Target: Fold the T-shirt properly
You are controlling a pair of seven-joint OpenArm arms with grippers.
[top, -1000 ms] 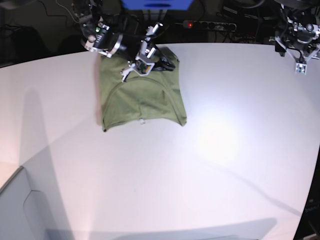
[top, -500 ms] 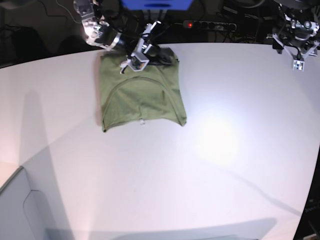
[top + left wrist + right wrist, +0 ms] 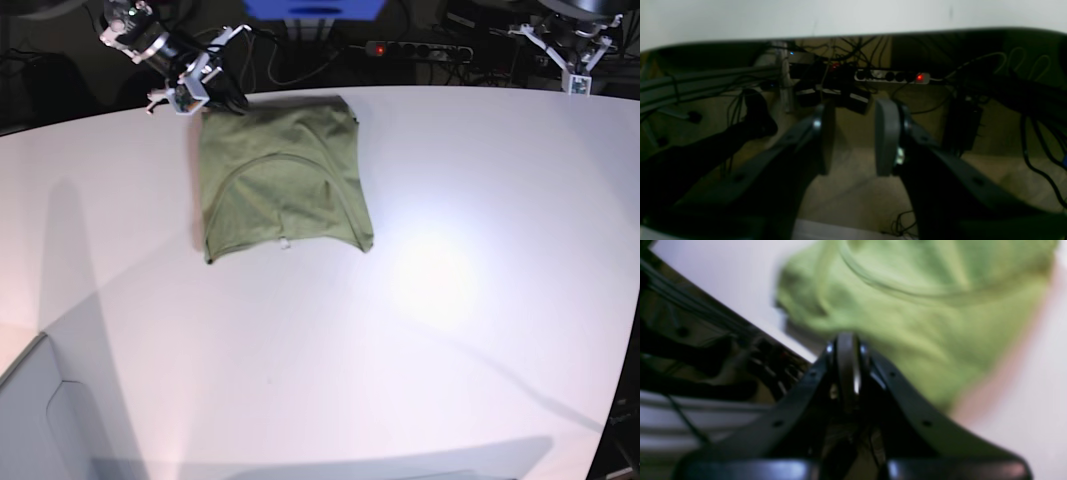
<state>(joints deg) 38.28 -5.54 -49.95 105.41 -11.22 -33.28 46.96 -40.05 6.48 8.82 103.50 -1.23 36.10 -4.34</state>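
The olive-green T-shirt [image 3: 281, 180] lies folded into a rough rectangle on the white table [image 3: 450, 300], its small white tag at the near edge. In the right wrist view the T-shirt [image 3: 907, 306] is a blurred green mass just beyond my right gripper [image 3: 847, 340]. That gripper [image 3: 183, 98] is shut with nothing in it, and hovers off the shirt's far left corner. My left gripper [image 3: 579, 78] is raised past the table's far right edge. In its own view the left gripper [image 3: 853, 113] stands open by a narrow gap, with nothing between the pads [image 3: 887, 136].
A power strip [image 3: 420, 49] with a red light lies among cables behind the table's far edge, and shows again as the power strip [image 3: 893, 76] in the left wrist view. A blue object [image 3: 315, 8] stands at the back centre. A grey panel [image 3: 40, 420] fills the near left corner.
My right arm has drawn back and to the left, off the shirt's far edge, still shut. The left gripper has drawn back and narrowed. The shirt has not moved.
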